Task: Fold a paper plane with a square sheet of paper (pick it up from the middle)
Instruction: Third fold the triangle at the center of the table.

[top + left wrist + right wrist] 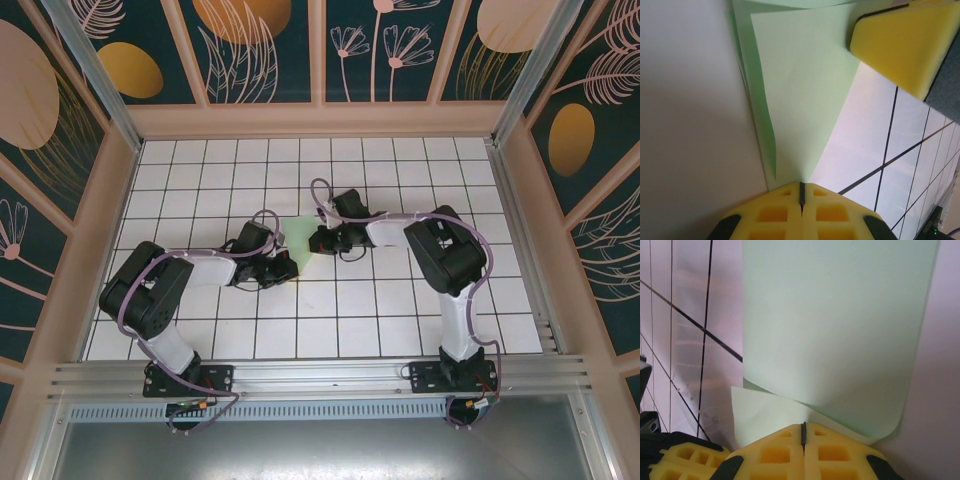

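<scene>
Top view: left gripper [282, 266] and right gripper [322, 240] meet nose to nose at mid-table, over the white grid tiles [400, 300]. The sheet of paper [298, 230] shows as a pale green patch between the two, mostly masked by the wrists. Finger state cannot be read from here.

Left wrist: the yellow fingers [835, 215] are pressed together, with only a thin dark seam between them. The sheet [800, 100] fans up and away from them, layered along its left edge. Its narrow lower tip runs straight into the seam, so it is pinched there. A yellow pad [905, 45] of the right gripper sits at the sheet's far upper corner.

Right wrist: the fingers [775, 455] are likewise tight together. A broad green panel [835, 330] stretches ahead. Its near edge curls over above a lower flap [765, 410], and the fold meets the seam, gripped.
</scene>
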### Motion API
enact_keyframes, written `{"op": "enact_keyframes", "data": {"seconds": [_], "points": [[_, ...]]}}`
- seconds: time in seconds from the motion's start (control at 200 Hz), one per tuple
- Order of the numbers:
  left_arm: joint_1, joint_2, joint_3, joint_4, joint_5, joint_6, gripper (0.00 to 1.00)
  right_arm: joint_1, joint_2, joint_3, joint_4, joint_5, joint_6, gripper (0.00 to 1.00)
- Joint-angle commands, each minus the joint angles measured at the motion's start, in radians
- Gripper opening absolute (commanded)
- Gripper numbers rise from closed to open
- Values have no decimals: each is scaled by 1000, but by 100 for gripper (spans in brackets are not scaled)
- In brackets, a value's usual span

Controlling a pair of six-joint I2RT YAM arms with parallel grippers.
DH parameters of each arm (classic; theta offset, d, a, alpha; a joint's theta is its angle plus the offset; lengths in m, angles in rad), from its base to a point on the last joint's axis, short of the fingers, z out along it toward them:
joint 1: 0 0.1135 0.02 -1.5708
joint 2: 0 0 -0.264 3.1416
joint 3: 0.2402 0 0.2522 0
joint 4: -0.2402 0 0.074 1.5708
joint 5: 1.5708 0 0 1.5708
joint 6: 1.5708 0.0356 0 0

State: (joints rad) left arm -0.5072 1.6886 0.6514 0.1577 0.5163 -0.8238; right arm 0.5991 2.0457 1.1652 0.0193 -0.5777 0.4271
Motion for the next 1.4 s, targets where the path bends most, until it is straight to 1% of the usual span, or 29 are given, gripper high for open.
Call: {"op": "enact_keyframes", "data": {"seconds": [0.0, 0.075, 0.095, 0.135, 0.3, 0.315, 0.46, 0.535, 0.651, 0.841, 0.946, 1.161, 1.271, 1.396], "points": [[-4, 20, -49, -137, -48, 18, 0, -45, 32, 27, -40, 80, -28, 2], [-3, 20, -48, -136, -45, 19, 0, -47, 31, 45, -64, 121, -12, 2], [-4, 20, -47, -136, -46, 20, 0, -73, 29, 53, -73, 128, -8, 1], [-4, 20, -47, -134, -48, 21, 0, -76, 20, 68, -87, 138, 2, 1], [-3, 19, -37, -138, -51, 31, 0, -58, -89, 44, -65, 175, 59, 0], [-4, 20, -36, -138, -53, 32, 0, -40, -99, 37, -58, 178, 66, 0], [-4, 20, -32, -136, -53, 36, 0, 25, -159, -7, -24, 180, 106, 0], [-3, 19, -32, -135, -53, 38, 0, 64, -160, -15, -23, 197, 129, 0], [-3, 19, -32, -133, -54, 41, 0, 106, -127, -20, -6, 178, 161, 0], [-3, 19, -31, -134, -54, 44, 0, 129, -60, -14, 18, 114, 192, 0], [-3, 19, -34, -133, -55, 43, 0, 130, -31, -6, 12, 91, 189, 0], [-4, 19, -42, -132, -56, 41, 0, 112, 8, -2, -14, 102, 174, 0], [-3, 19, -48, -135, -55, 42, 0, 64, 18, -13, -11, 117, 151, 0], [-3, 19, -52, -131, -52, 47, 0, -19, 27, -14, 8, 134, 118, 0]]}}
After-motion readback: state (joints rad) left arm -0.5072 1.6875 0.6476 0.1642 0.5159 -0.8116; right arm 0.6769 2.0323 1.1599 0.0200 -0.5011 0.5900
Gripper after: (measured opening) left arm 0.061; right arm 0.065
